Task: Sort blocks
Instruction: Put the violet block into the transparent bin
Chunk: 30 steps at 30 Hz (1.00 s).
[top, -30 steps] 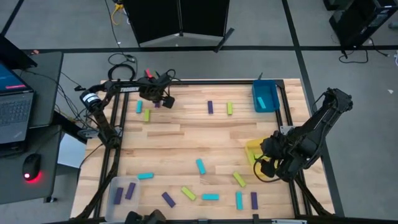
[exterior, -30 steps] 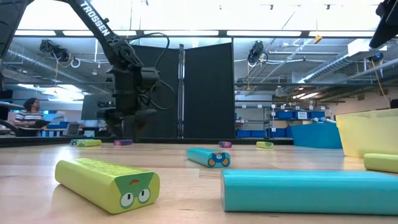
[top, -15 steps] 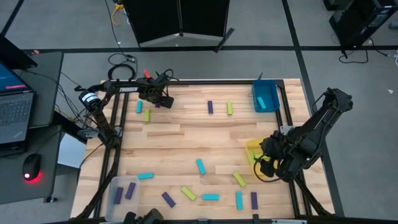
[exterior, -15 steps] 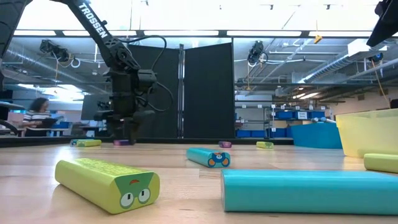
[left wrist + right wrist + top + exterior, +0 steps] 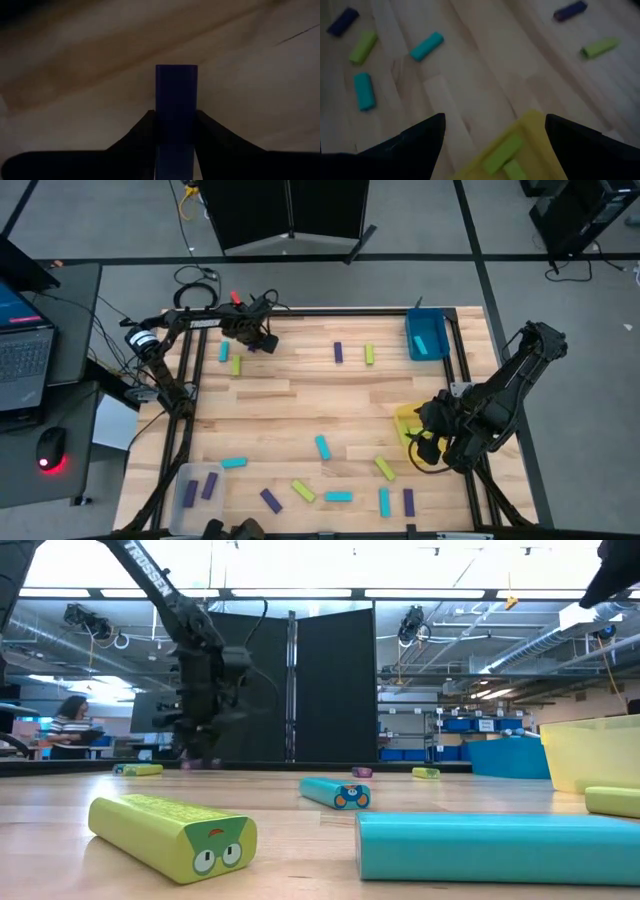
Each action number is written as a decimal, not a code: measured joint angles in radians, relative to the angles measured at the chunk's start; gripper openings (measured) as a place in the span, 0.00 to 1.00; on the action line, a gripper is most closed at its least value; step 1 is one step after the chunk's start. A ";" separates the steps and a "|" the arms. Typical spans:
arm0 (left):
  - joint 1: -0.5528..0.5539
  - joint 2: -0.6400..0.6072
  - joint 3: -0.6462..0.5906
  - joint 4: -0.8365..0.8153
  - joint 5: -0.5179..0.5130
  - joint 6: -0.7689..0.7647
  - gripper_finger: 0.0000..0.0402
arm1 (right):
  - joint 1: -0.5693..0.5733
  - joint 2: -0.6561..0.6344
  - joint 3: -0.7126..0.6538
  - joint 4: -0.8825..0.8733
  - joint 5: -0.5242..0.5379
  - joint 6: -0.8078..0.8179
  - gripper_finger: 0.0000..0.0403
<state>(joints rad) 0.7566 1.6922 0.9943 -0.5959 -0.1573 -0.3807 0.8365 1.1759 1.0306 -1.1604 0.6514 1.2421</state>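
Where left tool [image 5: 175,142] clamps, purple block [image 5: 176,107].

bright ceiling striplights, dim blurry wrist views

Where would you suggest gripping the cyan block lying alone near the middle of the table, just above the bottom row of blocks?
Probably across the two long sides of the cyan block, at mid-length, coming straight down from above. It lies flat on the table, tilted steeply off the boards' grain, with bare wood all around, so the end effector would need turning to match that tilt. The right end effector, open over the yellow tray, is nearer.
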 joint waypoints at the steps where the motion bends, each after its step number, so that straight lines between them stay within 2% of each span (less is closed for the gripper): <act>1: -0.013 -0.021 0.013 0.001 0.001 0.008 0.26 | -0.002 0.000 0.000 0.006 0.019 -0.009 0.88; 5: -0.091 -0.121 0.059 -0.052 0.015 0.040 0.26 | -0.040 0.000 0.000 0.031 0.077 -0.036 0.88; 8: -0.171 -0.216 0.107 -0.113 0.033 0.045 0.26 | -0.115 0.000 0.000 0.055 0.077 -0.063 0.88; 16: -0.503 -0.409 0.230 -0.367 0.042 -0.031 0.26 | -0.376 0.000 0.000 0.234 0.065 -0.310 0.88; 23: -0.903 -0.491 0.253 -0.502 0.040 -0.283 0.26 | -0.674 0.008 0.000 0.319 -0.071 -0.426 0.88; 27: -1.138 -0.473 0.254 -0.546 0.045 -0.428 0.26 | -0.832 0.050 0.000 0.420 -0.166 -0.546 0.88; 30: -1.289 -0.440 0.254 -0.541 0.104 -0.508 0.26 | -0.939 0.105 0.000 0.510 -0.237 -0.624 0.88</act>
<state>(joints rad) -0.5323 1.2520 1.2480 -1.1367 -0.0529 -0.8891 -0.1023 1.2813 1.0306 -0.6503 0.4146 0.6183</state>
